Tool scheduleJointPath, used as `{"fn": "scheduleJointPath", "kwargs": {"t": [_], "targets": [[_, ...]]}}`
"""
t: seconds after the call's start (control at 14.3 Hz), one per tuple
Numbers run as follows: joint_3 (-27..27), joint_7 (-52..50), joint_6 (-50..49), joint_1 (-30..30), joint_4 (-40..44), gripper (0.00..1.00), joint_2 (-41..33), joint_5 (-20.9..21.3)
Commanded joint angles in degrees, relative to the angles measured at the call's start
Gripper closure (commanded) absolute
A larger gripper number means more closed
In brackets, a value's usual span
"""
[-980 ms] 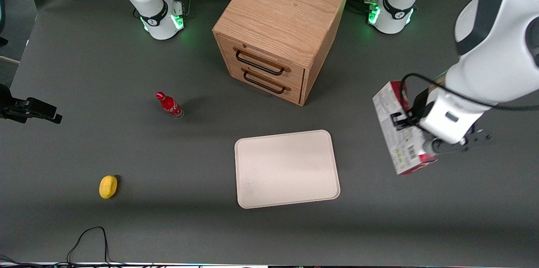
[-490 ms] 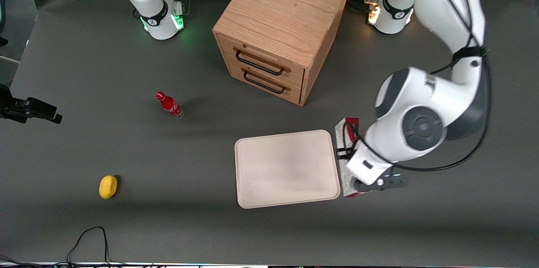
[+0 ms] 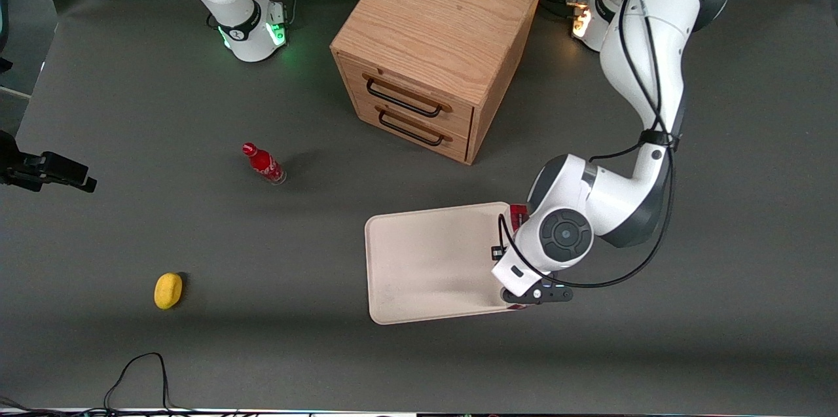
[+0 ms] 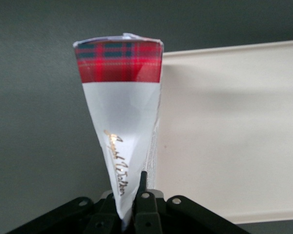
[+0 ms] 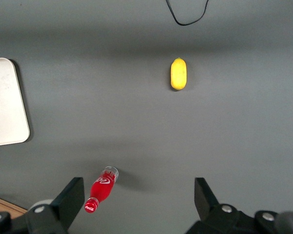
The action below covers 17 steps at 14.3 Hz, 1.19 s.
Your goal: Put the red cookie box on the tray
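End effector (image 3: 517, 286) with red cookie box (image 4: 121, 122) over tray (image 3: 425, 266) edge toward working arm's end.

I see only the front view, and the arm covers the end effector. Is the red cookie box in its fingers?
Observer: Yes. In the left wrist view the end effector is shut on one end of the red cookie box.
Operator: Is the box over the tray?
Observer: Only at the edge. Its tartan end shows against the grey table, alongside the rim of the tray.
Operator: Which face looks at the wrist camera?
Observer: A white panel with gold script, below a red tartan band.
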Motion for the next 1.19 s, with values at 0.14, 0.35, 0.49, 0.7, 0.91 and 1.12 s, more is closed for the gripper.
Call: {"fn": "scheduleJointPath", "kwargs": {"t": [0.14, 0.35, 0.49, 0.7, 0.91, 1.12], "targets": [[-0.57, -5.29, 0.91, -1.00, -4.22, 1.00, -1.71, 1.20], [-0.92, -6.44, 1.44, -1.09, -4.75, 1.00, -1.10, 1.20], [-0.92, -7.32, 2.31, -1.35, -5.71, 1.00, -0.92, 1.38], [-0.92, -7.23, 3.45, -1.26, -5.72, 0.18, -0.92, 1.90], [-1.01, -7.41, 5.66, -1.09, -5.63, 0.00, -1.71, 3.57], [-0.92, -6.62, 3.91, 0.05, -5.45, 0.00, -5.21, 3.31]]}}
